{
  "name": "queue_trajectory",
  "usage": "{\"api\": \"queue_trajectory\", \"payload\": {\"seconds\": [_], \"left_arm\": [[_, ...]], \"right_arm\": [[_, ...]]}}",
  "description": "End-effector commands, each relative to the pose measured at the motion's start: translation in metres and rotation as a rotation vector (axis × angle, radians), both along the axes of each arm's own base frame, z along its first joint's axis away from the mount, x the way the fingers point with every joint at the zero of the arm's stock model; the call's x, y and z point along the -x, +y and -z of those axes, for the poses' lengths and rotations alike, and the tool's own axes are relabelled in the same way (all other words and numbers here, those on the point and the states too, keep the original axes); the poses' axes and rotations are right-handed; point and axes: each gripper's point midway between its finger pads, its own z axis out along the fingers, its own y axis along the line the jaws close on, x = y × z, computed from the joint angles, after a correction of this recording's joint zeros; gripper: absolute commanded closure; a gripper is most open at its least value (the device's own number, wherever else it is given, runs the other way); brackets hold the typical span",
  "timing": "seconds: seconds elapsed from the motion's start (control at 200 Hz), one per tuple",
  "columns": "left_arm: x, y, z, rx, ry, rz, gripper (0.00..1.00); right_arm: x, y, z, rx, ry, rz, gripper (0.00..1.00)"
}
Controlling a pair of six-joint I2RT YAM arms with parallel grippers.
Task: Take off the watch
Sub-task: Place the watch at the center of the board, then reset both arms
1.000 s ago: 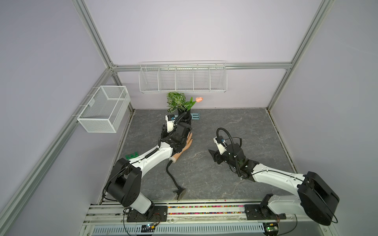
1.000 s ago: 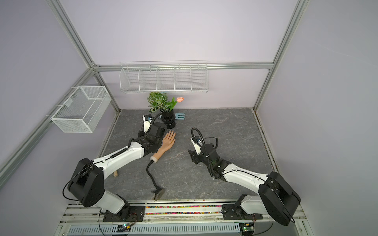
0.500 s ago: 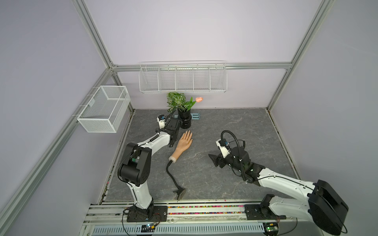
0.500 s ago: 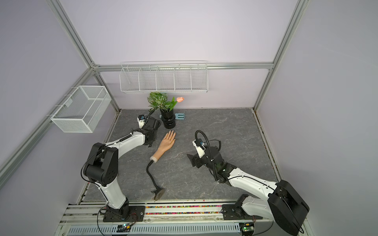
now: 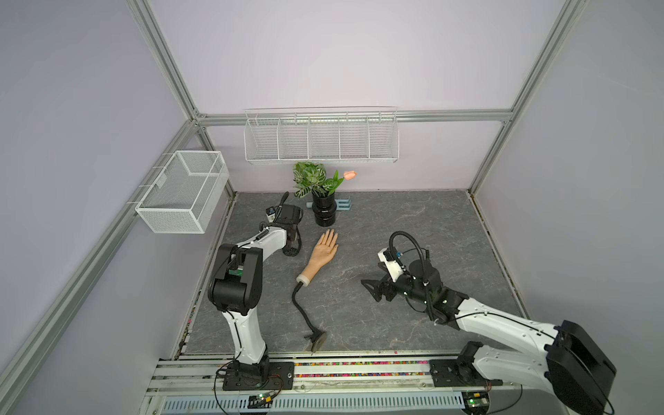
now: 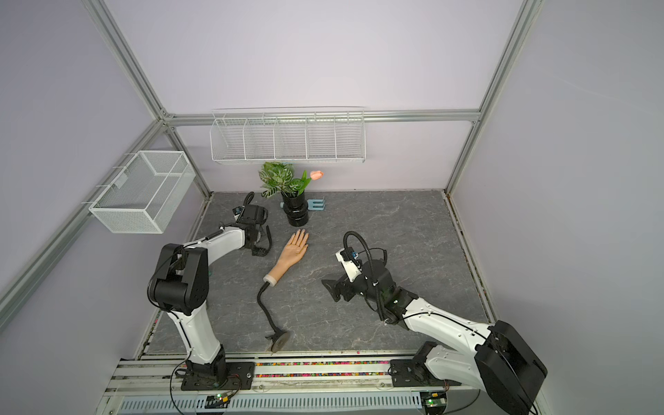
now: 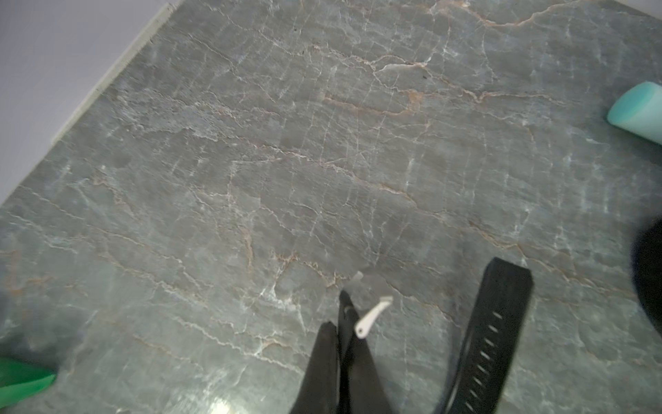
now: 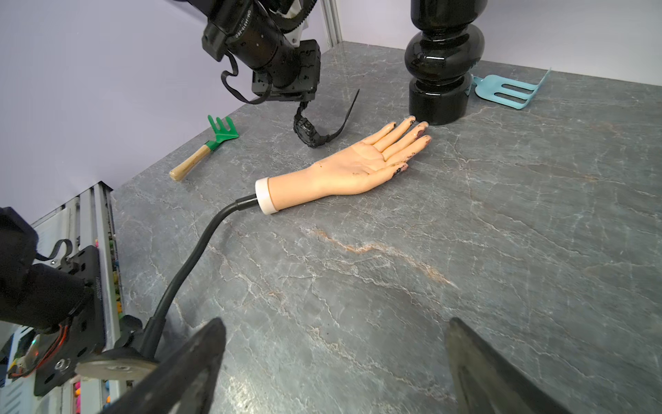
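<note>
Left gripper (image 8: 303, 101), jaws closed on one end of the black strap, holds the watch (image 8: 308, 132) dangling with its buckle undone; the chunky round case hangs lowest, close over the grey marbled desk (image 8: 501, 233), though whether it touches the surface cannot be told. The perforated free end of the strap curves up and away from the case. In both top views the watch (image 5: 291, 249) hangs just beside the mannequin hand (image 5: 323, 251), clear of its bare wrist. The mannequin hand lies palm up on the desk, fingertips near the black ribbed vase (image 8: 440, 71), its wrist joined to a black gooseneck stalk (image 8: 190, 258) ending in a suction base (image 8: 114, 365). Right gripper (image 8: 336, 324) hovers low over the desk with jaws spread wide and nothing between them, well apart from the mannequin hand. A green toy rake (image 8: 215, 139) lies near the desk's edge, and a blue garden fork (image 8: 508, 91) rests behind the vase.
</note>
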Motion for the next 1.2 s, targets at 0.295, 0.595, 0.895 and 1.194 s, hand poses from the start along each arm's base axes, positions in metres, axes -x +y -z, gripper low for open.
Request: {"api": "queue_trajectory", "payload": {"seconds": [0.295, 0.595, 0.895, 1.194], "left_arm": [[0.007, 0.000, 0.038, 0.124, 0.069, -0.041, 0.79], [0.008, -0.002, -0.002, 0.142, -0.070, 0.000, 0.41], [0.053, -0.049, -0.105, 0.077, -0.427, 0.256, 0.24], [0.132, 0.027, -0.136, -0.218, -0.680, 0.119, 0.00]], "right_arm": [[-0.001, -0.006, -0.022, -0.025, -0.017, 0.036, 0.05], [-0.023, -0.069, -0.048, 0.014, -0.138, 0.369, 0.10], [-0.044, -0.185, -0.058, 0.125, -0.316, 0.822, 0.06], [-0.063, -0.286, -0.007, 0.304, -0.226, 1.168, 0.07]]}}
